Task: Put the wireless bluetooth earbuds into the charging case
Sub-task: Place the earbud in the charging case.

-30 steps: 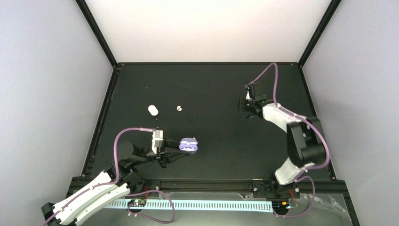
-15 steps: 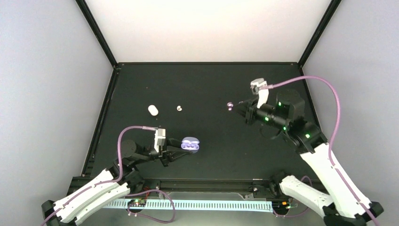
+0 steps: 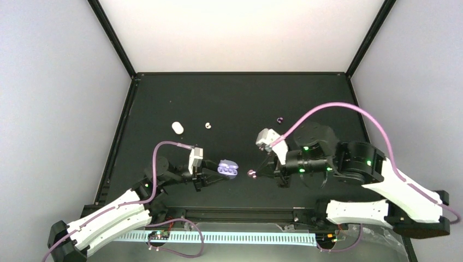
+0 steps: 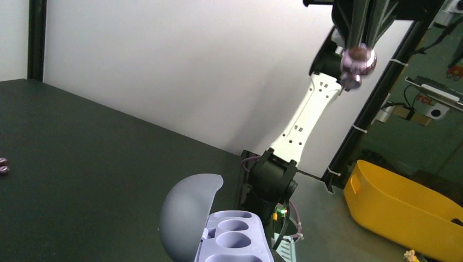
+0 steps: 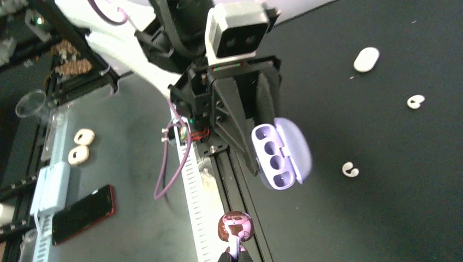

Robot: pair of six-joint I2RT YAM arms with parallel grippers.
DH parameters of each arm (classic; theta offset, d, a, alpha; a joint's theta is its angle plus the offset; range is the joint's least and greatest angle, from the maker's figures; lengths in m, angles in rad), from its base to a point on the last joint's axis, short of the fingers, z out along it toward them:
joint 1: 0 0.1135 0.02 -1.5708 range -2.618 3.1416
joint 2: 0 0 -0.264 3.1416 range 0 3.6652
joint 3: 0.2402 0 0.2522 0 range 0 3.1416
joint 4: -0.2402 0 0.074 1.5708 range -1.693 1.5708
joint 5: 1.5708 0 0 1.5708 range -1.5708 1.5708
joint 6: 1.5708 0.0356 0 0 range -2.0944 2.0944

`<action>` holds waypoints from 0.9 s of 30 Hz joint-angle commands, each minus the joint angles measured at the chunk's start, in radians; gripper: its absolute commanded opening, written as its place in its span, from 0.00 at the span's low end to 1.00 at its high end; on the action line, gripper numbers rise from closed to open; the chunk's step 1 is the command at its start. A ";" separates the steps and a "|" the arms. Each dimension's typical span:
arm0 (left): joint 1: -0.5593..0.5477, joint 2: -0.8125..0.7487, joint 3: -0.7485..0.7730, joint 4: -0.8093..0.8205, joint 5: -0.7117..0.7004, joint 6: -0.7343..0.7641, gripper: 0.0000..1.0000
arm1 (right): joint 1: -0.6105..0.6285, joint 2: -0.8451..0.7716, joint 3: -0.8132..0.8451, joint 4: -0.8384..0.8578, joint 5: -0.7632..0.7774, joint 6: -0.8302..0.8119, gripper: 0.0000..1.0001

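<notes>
You are bringing a bud across to its slot. Your right gripper (image 3: 256,172) is pinching a small glossy lilac-purple earbud (image 3: 251,173) between pressed-together fingertips, holding it just beside the open lilac plastic charging case (image 3: 227,168). Your left gripper (image 3: 214,174) is clamping that case by its base. The lid is swung back and the moulded wells are tilting toward the bud, apparently clear of the black table (image 3: 240,98). No well is showing a bud in it, so by my reading the filling is only beginning.

A second lilac bud (image 3: 279,120) is lying well apart on the far side. A tiny white curled bud (image 3: 207,125) is sitting near a white oval pod (image 3: 177,127).

The next move is asking for fine alignment — you are needing the bud directly over one well, its curl turned to match the recess, before easing it in and only then spreading the fingers. Keep the left grip firm; a bud this slick could be slipping out sideways.
</notes>
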 commanded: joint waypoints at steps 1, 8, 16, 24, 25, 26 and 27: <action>-0.005 0.005 0.055 0.046 0.068 0.044 0.02 | 0.099 0.065 0.040 -0.081 0.111 -0.036 0.01; -0.009 -0.001 0.042 0.079 0.120 0.044 0.01 | 0.175 0.165 0.072 -0.015 0.124 -0.062 0.01; -0.011 -0.012 0.038 0.078 0.128 0.040 0.01 | 0.178 0.271 0.158 0.019 0.125 -0.095 0.01; -0.023 -0.058 0.006 0.125 0.107 0.040 0.02 | 0.178 0.343 0.227 -0.038 0.107 -0.114 0.01; -0.024 -0.060 0.004 0.131 0.107 0.041 0.02 | 0.178 0.347 0.231 -0.043 0.103 -0.115 0.01; -0.026 -0.060 0.002 0.135 0.109 0.043 0.01 | 0.177 0.351 0.231 -0.047 0.101 -0.115 0.01; -0.027 -0.059 0.001 0.140 0.111 0.044 0.02 | 0.178 0.355 0.233 -0.051 0.101 -0.115 0.01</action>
